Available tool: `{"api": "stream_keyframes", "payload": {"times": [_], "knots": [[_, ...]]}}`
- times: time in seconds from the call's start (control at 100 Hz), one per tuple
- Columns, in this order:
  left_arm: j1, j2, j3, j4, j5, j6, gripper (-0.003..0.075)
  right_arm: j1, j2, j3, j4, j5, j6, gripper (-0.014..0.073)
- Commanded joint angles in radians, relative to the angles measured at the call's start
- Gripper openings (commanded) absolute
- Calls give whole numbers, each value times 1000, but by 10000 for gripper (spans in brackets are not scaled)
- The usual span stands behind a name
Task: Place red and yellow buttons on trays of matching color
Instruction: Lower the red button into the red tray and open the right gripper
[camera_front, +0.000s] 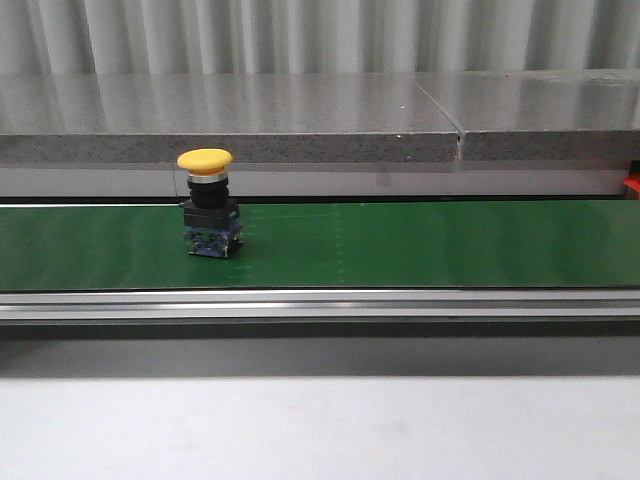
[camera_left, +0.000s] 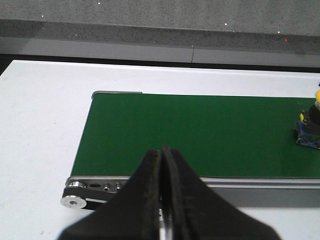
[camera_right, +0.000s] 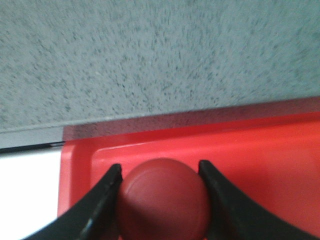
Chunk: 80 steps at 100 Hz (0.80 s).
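The long green conveyor belt (camera_front: 420, 245) is being shown across the middle of the front view, framed by its aluminium rail and backed by a grey speckled stone ledge (camera_front: 230, 120); the white bench (camera_left: 35, 130) is being seen around the belt's end in the left wrist view. The glossy red plastic tray (camera_right: 260, 160) is filling the lower part of the right wrist view, below the same speckled stone.

The task is judged to be roughly half done. The red dome-capped push button (camera_right: 162, 197) is being held over or in the red tray, though whether it is resting on the tray floor cannot be told. It is being gripped on both sides by the right gripper (camera_right: 160, 182), whose black fingers (camera_right: 102, 195) are pressed against the cap. Release of this button is still outstanding.

The yellow mushroom-capped push button (camera_front: 207, 205) is being left standing upright on the belt, left of centre in the front view, on a black collar and a blue contact block. It is being caught only at the right edge of the left wrist view. No yellow tray is being shown anywhere.

The left gripper (camera_left: 162, 200) is being kept empty, its fingers pressed together, at the bottom centre, well apart from the yellow button.
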Motion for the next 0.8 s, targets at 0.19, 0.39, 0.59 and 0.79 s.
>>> {"api": "stream_keyframes", "payload": {"times": [0.19,0.39,0.59,0.79], "knots": [[-8,4,-27,-11,-77,-1,-21,-5,44,-43,37,-36,4,70],[-8,4,-27,-11,-77,-1,-21,-8,73,-43,15,-45,4,70],[-8,4,-27,-11,-77,-1,-21,-10,93,-43,-18,-27,3,72],[-8,4,-27,-11,-77,-1,-21,-10,93,-43,-18,-27,3,279]]}}
